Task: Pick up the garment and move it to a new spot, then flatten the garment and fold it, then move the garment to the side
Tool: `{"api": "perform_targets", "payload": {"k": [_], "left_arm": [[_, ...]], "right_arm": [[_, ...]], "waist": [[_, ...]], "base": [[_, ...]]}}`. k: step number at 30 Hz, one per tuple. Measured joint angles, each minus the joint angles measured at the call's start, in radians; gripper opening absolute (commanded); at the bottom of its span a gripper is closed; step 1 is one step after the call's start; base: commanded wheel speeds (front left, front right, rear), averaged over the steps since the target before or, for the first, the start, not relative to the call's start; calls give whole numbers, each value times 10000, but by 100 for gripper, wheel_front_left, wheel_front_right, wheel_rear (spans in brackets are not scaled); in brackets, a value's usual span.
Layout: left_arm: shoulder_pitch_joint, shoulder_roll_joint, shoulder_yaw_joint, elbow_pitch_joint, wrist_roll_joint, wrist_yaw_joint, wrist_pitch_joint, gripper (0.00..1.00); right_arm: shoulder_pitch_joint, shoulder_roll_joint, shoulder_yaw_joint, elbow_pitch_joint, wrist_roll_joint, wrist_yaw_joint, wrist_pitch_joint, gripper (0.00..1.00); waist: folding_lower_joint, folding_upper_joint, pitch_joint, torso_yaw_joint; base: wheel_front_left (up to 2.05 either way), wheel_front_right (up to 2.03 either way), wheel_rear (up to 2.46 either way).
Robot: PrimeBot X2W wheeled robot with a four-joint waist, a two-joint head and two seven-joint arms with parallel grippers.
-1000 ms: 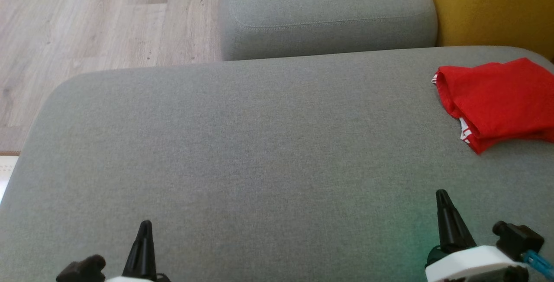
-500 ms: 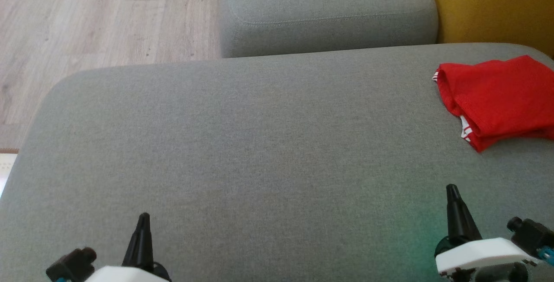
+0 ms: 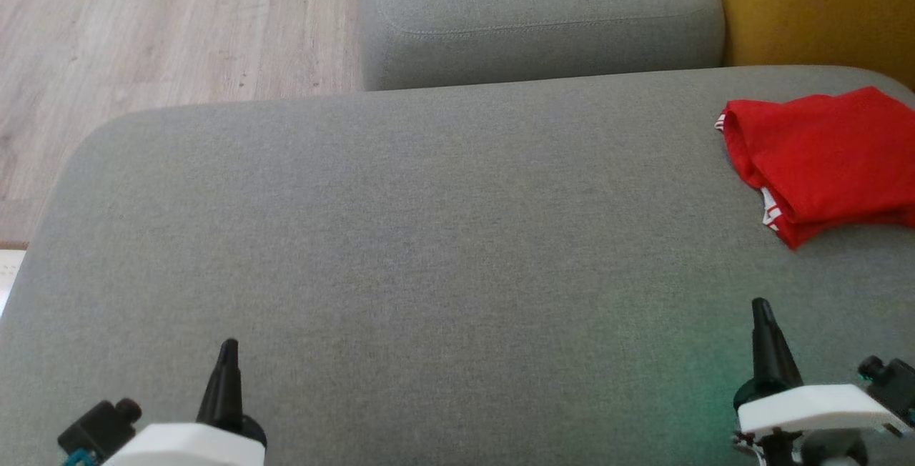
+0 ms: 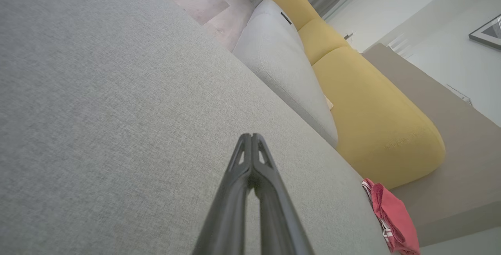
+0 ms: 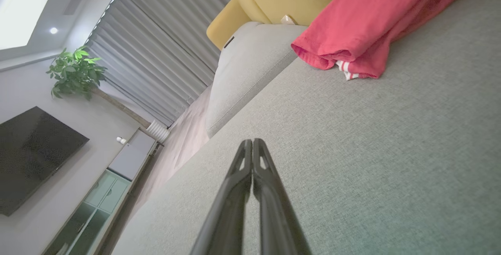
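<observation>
The red garment (image 3: 822, 159) lies folded in a compact bundle near the far right corner of the wide grey seat cushion (image 3: 429, 237), and its right part runs out of the head view. A white striped trim shows at its near left side, where the layers of cloth lie one on the other. Behind it rises a yellow cushion (image 3: 808, 8), and to the left of that a second grey cushion (image 3: 536, 16) stands against the far edge of the seat. The right gripper (image 3: 760, 305) is the nearer one to the garment. It stands at the lower right of the head view, over bare grey fabric, apart from the cloth, with its tip pointing away from the robot. In the right wrist view its two dark fingers are pressed together up to the tips, clenched on nothing. The left gripper (image 3: 227, 348) is at the lower left of the head view, well apart from the garment, also over the seat. In the left wrist view its fingers meet at the tips too, with nothing between them. If the fingers touch the cushion or hang just over it, I cannot tell. Beyond the far left edge of the seat there is a pale wooden floor (image 3: 143, 23). The right wrist view shows also grey curtains (image 5: 156, 51), a green plant (image 5: 74, 71) and a dark screen (image 5: 31, 153) on the wall.
</observation>
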Motion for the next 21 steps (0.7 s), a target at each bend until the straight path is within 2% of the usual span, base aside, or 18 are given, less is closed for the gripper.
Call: {"api": "perform_targets", "payload": {"k": [21], "left_arm": [[-759,8,332,391,-2462,-311,589,0]], "right_arm": [[-400,92,-460,4,2449,0,560,0]], "waist": [[0,0,153,-12]], "base": [[0,0,0]]}}
